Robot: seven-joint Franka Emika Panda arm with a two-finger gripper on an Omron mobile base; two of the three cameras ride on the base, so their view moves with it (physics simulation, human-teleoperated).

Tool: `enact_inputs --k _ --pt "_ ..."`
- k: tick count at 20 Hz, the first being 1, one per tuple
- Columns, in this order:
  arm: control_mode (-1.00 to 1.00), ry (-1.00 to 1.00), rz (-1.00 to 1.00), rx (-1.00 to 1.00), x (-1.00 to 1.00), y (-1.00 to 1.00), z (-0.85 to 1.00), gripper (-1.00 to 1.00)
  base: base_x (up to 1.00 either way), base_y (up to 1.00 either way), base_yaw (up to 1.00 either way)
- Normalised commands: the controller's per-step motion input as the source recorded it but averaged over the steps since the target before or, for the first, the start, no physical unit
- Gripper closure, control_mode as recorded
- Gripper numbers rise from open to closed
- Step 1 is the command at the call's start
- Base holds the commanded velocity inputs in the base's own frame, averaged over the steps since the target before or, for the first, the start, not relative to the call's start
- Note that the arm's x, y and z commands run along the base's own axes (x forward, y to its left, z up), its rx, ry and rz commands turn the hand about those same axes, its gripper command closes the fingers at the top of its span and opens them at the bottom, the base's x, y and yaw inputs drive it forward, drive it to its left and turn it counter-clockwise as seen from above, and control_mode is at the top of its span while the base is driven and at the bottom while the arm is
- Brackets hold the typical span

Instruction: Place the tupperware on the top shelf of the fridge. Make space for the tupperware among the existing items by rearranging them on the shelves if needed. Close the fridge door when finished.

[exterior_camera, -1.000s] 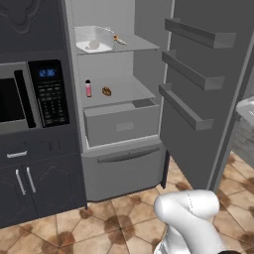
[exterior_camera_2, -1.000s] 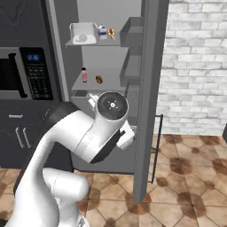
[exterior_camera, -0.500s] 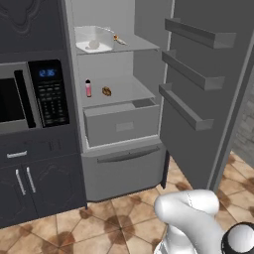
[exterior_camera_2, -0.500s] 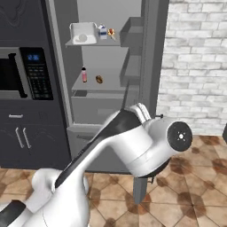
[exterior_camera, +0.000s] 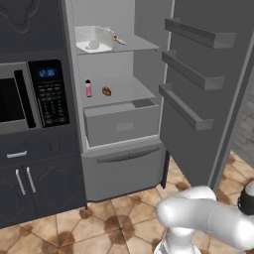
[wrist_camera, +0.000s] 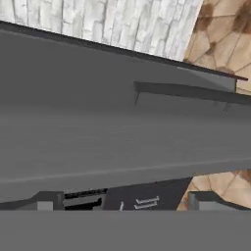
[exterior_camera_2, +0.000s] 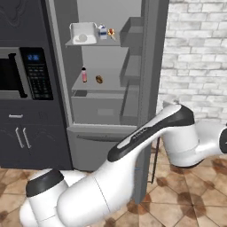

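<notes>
1. Nearest to us is our arm (exterior_camera_2: 146, 146), sweeping from the lower left of the right base view out to the right, past the door's edge; in the left base view it curves across the lower right corner.
2. In the hand view our gripper (wrist_camera: 122, 203) looks at the outer face of the door (wrist_camera: 98, 137), and the two finger tips (wrist_camera: 46, 202) stand wide apart with nothing between them.
3. That same view shows one dark handle (wrist_camera: 191, 91) on the door, plus brick wall and floor tiles beyond.
4. The door stands open; in the left base view we count three ledge bins (exterior_camera: 186, 106) on its inner face.
5. The fridge (exterior_camera: 124, 168) interior is in view in both base views, with one boxy drawer (exterior_camera: 119, 121) under the lower shelf.
6. On the lower shelf (exterior_camera: 124, 92) we count two items: one pink bottle (exterior_camera: 88, 88) and, just beside it but apart, one brown lump (exterior_camera: 106, 91).
7. The tub (exterior_camera: 93, 38) sits on the top shelf (exterior_camera: 136, 44), at its left.
8. Right of the tub, the right base view separates two small items (exterior_camera_2: 106, 32), one white and blue, one orange; the left base view shows just an orange bit at the tub's rim.
9. Left of the fridge is one microwave (exterior_camera: 30, 96) above two dark cabinet doors (exterior_camera: 34, 186).
</notes>
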Motion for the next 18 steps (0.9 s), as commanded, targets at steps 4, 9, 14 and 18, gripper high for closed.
enact_inputs --k 4,9,14,18 --pt "-1.0 0.01 0.15 0.22 0.96 -0.45 -0.06 -1.0 0.0 0.0 0.0" --pt "-1.0 0.02 0.13 0.11 0.98 -0.1 -0.23 -1.0 0.0 0.0 0.0" --pt "-1.0 0.0 0.07 0.03 0.99 0.11 -0.34 -1.0 0.0 0.0 0.0" --pt "-1.0 0.0 0.13 0.0 0.67 0.74 -0.3 -1.0 0.0 0.0 0.0"
